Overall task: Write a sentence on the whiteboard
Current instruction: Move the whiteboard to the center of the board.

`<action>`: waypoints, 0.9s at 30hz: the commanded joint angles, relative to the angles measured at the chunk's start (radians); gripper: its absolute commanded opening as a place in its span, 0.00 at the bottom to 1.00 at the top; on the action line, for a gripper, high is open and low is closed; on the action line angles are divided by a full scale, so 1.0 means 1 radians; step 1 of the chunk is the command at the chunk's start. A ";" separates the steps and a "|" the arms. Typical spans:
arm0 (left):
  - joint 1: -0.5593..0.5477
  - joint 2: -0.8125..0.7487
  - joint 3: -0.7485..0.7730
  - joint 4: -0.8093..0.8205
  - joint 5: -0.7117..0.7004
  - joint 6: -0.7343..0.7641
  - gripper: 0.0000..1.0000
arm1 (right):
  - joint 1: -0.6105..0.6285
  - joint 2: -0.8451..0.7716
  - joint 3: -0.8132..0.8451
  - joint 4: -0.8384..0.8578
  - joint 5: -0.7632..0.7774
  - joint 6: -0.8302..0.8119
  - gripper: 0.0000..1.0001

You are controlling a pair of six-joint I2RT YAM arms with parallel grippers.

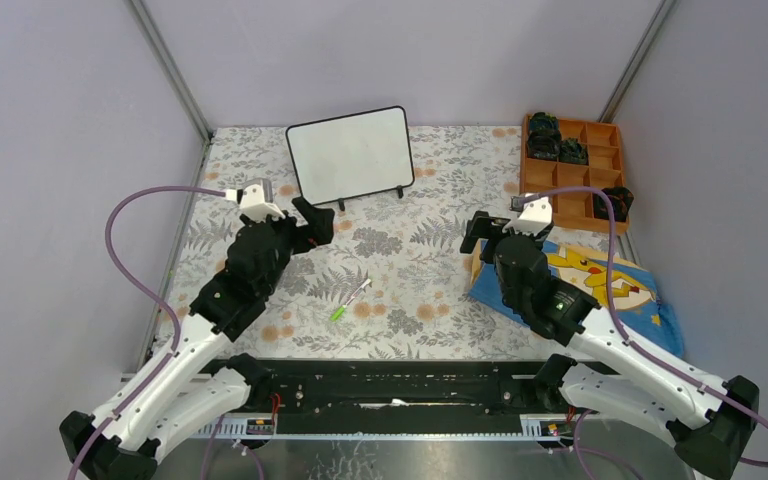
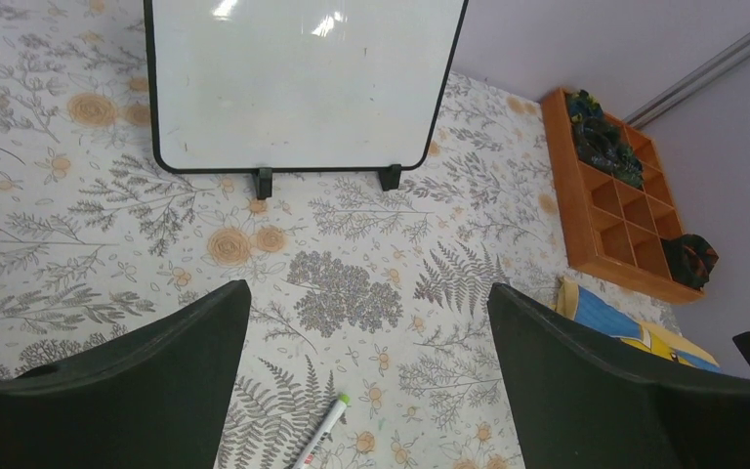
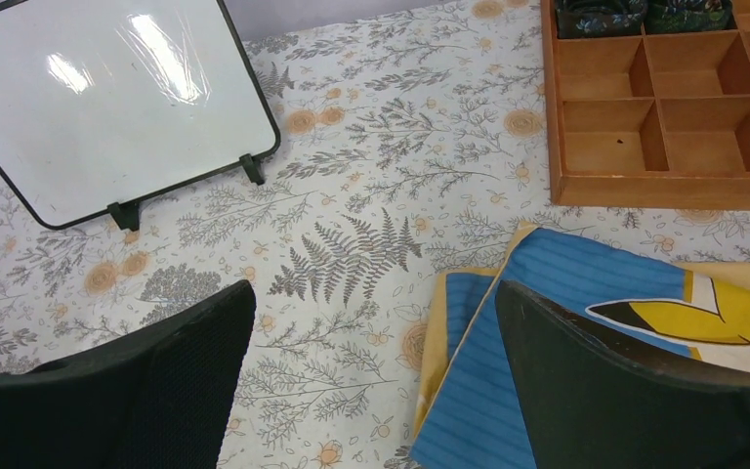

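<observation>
Top view overhead, wrist views low, forward-facing — sharing whiteboard [image 1: 350, 155]

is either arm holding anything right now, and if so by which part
Nothing is held. The left fingers and right fingers stand spread with nothing between them; the green-capped marker lies loose on the tablecloth.

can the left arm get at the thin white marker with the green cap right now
Probably yes: the open, empty left gripper hangs near the thin white green-capped marker, which lies alone on the floral tablecloth with nothing between them.
</observation>
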 commanded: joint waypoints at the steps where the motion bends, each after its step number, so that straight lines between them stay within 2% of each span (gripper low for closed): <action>1: -0.004 -0.034 0.013 0.025 -0.026 0.054 0.99 | 0.004 -0.013 -0.001 0.054 0.048 -0.009 0.99; 3: -0.004 -0.040 0.008 0.028 -0.010 0.069 0.99 | 0.004 -0.005 0.018 -0.005 0.135 0.043 0.99; 5: -0.004 -0.042 -0.001 0.040 0.019 0.083 0.99 | 0.003 -0.001 0.030 -0.027 0.153 0.059 0.99; 12: -0.004 -0.038 -0.002 0.042 0.073 0.119 0.99 | 0.004 0.075 0.034 0.097 -0.128 -0.046 0.99; 22: -0.004 -0.054 -0.004 0.050 0.097 0.123 0.99 | -0.014 0.437 0.190 0.226 -0.335 0.002 0.93; 27: -0.003 -0.073 -0.008 0.053 0.103 0.120 0.99 | -0.056 0.632 0.270 0.285 -0.396 0.032 0.83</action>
